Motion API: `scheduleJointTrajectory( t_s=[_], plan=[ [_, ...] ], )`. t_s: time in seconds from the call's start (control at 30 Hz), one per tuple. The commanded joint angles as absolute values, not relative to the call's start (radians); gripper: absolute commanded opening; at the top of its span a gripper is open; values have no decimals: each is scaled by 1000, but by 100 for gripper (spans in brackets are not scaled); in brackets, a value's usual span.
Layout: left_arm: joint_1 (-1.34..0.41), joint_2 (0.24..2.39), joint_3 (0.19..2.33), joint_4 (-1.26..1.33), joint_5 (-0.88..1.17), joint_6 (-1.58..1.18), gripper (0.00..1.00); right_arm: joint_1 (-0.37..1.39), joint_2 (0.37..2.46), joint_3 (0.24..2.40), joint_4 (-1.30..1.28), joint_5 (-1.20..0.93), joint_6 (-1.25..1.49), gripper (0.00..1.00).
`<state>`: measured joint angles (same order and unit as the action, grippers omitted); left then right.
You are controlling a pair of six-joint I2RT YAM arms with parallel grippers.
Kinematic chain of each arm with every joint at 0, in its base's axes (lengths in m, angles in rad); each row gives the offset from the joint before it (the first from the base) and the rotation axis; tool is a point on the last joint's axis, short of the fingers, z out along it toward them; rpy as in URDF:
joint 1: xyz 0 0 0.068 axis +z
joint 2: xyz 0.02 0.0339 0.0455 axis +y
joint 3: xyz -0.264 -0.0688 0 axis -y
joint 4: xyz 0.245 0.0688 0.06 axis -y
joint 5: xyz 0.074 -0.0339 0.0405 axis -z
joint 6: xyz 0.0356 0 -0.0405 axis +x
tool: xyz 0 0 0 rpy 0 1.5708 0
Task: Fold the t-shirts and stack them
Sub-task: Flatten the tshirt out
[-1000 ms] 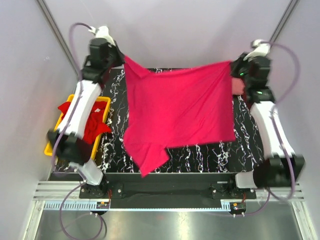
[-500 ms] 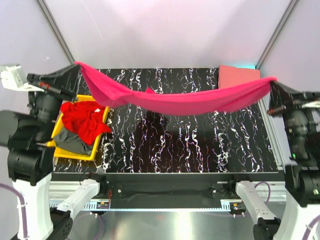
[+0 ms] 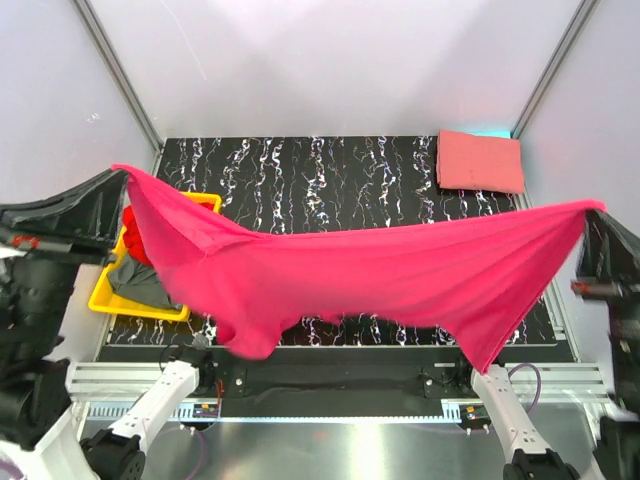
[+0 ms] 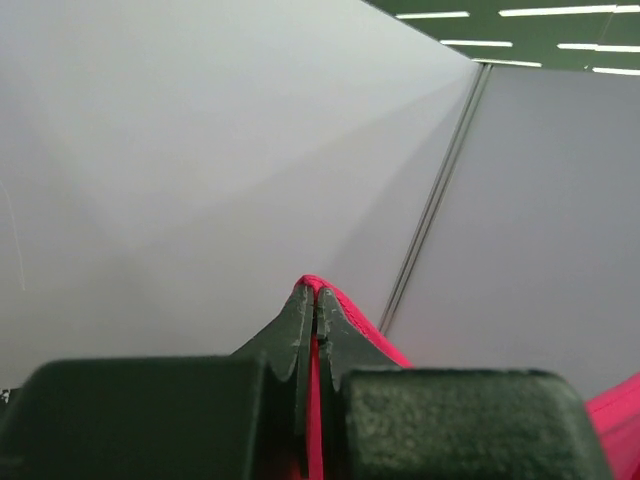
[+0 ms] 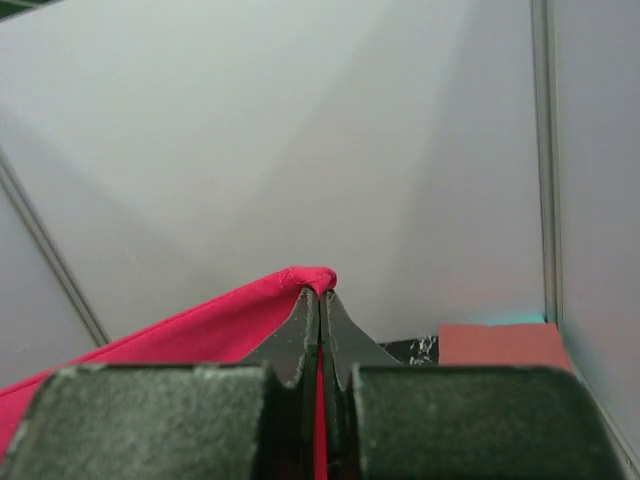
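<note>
From above, the magenta t-shirt (image 3: 380, 275) hangs in the air, stretched wide over the marbled black table (image 3: 330, 170) from 9 o'clock to 3 o'clock; it sags in the middle, with one flap drooping at about 7 o'clock and a corner pointing down at 5 o'clock. The left gripper (image 3: 120, 177) is clenched on the shirt's 9 o'clock end; the right gripper (image 3: 592, 212) is clenched on its 3 o'clock end. At 9 o'clock on the table sits a yellow bin (image 3: 108, 300), partly hidden behind the raised cloth; inside it lie a crumpled red t-shirt (image 3: 130, 222) and, nearer the arms, a grey t-shirt (image 3: 135, 278). A salmon t-shirt (image 3: 480, 160) lies folded flat at the table's 1 o'clock corner, well apart from the bin.

In the left wrist view, the left gripper (image 4: 316, 298) has its jaws pressed together on a thin edge of magenta cloth (image 4: 352, 322); more cloth shows at 4 o'clock; only wall lies behind.

In the right wrist view, the right gripper (image 5: 320, 298) pinches a fold of the same shirt (image 5: 200, 325), which runs off toward 8 o'clock; the folded salmon t-shirt (image 5: 500, 343) shows at 4 o'clock.
</note>
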<state>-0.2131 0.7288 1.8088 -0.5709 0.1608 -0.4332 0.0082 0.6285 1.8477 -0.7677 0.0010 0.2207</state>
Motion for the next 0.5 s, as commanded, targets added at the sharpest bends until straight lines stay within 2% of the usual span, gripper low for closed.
scheduleJointTrajectory(
  t_s=[0.0, 0.17, 0.27, 0.33, 0.47],
  plan=[
    [-213, 830, 1677, -549, 137, -413, 0, 6, 715, 1680, -675, 89, 216, 0],
    [-215, 983, 1491, -431, 40, -368, 0, 6, 807, 1317, -441, 132, 202, 0],
    [-213, 1171, 1421, -341, 3, -338, 0, 6, 989, 1165, -260, 126, 233, 0],
    [-210, 1317, 1396, -238, -15, -327, 0, 6, 1090, 1114, -124, 80, 258, 0],
    [-203, 1572, 1433, -71, 49, -316, 0, -25, 1421, 1115, 66, 5, 268, 0]
  ],
)
